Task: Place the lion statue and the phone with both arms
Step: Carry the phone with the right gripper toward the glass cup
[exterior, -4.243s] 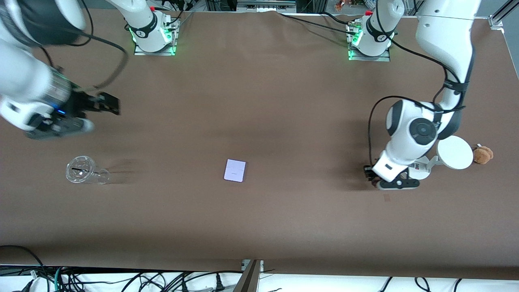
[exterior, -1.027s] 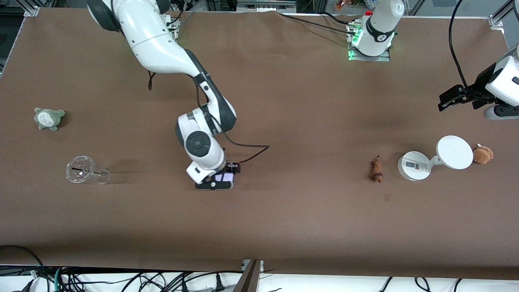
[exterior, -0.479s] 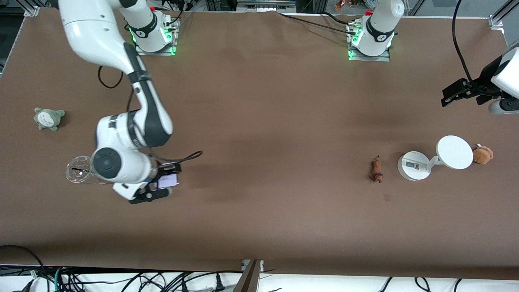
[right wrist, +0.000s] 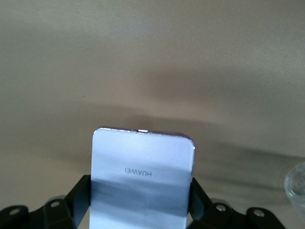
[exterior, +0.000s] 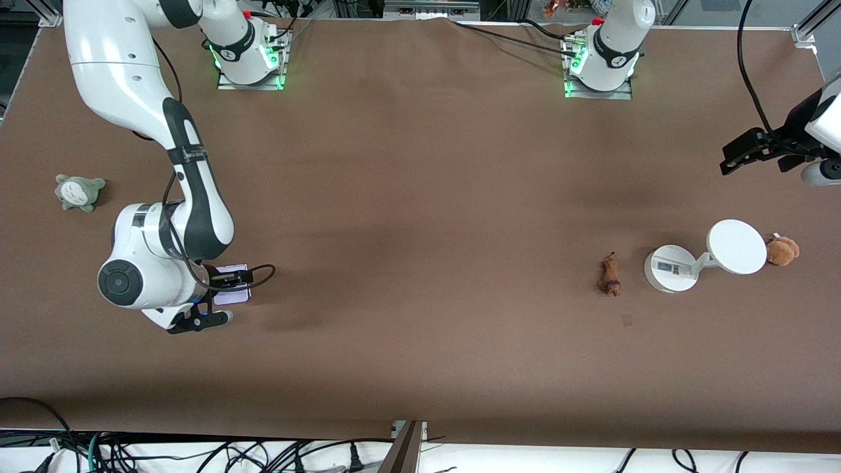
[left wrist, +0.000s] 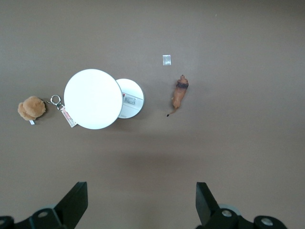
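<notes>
The phone (exterior: 235,293), a pale lavender-white slab, is held in my right gripper (exterior: 227,284), which is shut on its sides just over the table at the right arm's end. In the right wrist view the phone (right wrist: 143,176) fills the space between the fingers (right wrist: 81,196) of the right gripper (right wrist: 139,194). The lion statue (exterior: 610,276), slim and brown, lies on the table beside the white stand; it also shows in the left wrist view (left wrist: 179,94). My left gripper (exterior: 746,150) is open and empty, high over the left arm's end of the table, and its wrist view shows it (left wrist: 140,202) above the white stand, the brown plush toy and the lion statue.
A white round-based stand with a disc (exterior: 736,246) stands next to the lion statue, with a brown plush toy (exterior: 782,250) beside it. A grey-green plush (exterior: 79,192) lies at the right arm's end. A clear cup (right wrist: 296,183) lies close by the phone.
My right gripper has carried the phone from the table's middle toward the right arm's end. My left gripper let go of the lion statue earlier, rose, and now drifts slightly.
</notes>
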You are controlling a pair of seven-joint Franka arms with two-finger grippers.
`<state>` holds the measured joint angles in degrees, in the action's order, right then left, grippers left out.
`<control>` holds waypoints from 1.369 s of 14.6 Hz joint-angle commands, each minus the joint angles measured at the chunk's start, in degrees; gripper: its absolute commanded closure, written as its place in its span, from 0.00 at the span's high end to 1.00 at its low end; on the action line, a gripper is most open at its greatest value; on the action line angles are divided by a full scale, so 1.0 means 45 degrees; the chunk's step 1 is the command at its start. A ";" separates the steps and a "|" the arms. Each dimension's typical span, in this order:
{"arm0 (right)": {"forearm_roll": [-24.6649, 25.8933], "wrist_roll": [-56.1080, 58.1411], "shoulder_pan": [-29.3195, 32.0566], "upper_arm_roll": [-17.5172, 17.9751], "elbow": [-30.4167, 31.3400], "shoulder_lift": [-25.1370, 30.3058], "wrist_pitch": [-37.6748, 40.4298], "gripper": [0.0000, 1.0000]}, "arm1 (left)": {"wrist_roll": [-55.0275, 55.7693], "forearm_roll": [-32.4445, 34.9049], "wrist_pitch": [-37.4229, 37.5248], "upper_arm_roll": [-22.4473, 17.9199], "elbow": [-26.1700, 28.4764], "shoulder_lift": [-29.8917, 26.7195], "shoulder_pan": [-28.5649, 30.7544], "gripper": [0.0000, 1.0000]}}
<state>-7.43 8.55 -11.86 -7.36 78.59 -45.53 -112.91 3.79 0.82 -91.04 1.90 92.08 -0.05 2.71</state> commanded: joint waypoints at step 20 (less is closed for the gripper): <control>0.0089 0.1126 0.1170 0.0171 0.0193 -0.0918 -0.1765 0.00 | -0.0255 0.0110 0.0271 0.0183 -0.1577 0.1496 -0.0055 1.00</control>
<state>-7.42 12.30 -7.51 -7.33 79.07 -49.89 -120.10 3.70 0.84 -91.08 2.53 86.93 5.83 2.49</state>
